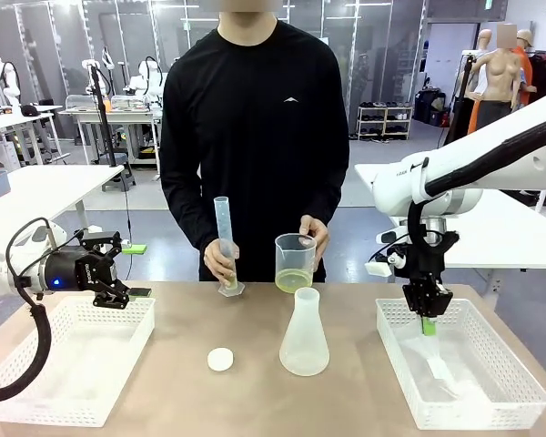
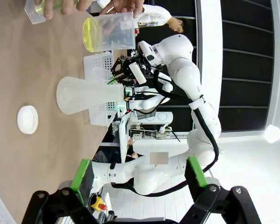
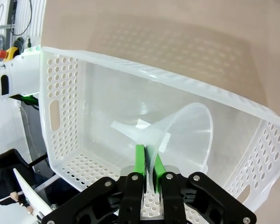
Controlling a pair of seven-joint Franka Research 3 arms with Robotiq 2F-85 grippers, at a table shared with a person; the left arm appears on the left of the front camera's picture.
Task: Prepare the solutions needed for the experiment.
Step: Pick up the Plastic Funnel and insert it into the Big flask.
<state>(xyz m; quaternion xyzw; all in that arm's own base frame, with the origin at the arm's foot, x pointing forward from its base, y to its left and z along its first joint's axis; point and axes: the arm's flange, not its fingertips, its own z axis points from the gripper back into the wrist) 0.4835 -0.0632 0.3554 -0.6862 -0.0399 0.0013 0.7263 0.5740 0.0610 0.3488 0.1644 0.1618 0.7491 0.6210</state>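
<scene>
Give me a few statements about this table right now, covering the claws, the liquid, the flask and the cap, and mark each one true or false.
1. The right claw is shut on the funnel inside the right basket. True.
2. The yellow-green liquid is in the conical flask. False: it sits in the beaker that the person holds; the flask looks empty.
3. The left claw is open and holds nothing. True.
4. The white cap is on the flask's mouth. False: it lies on the table beside the flask, whose mouth is uncovered.
</scene>
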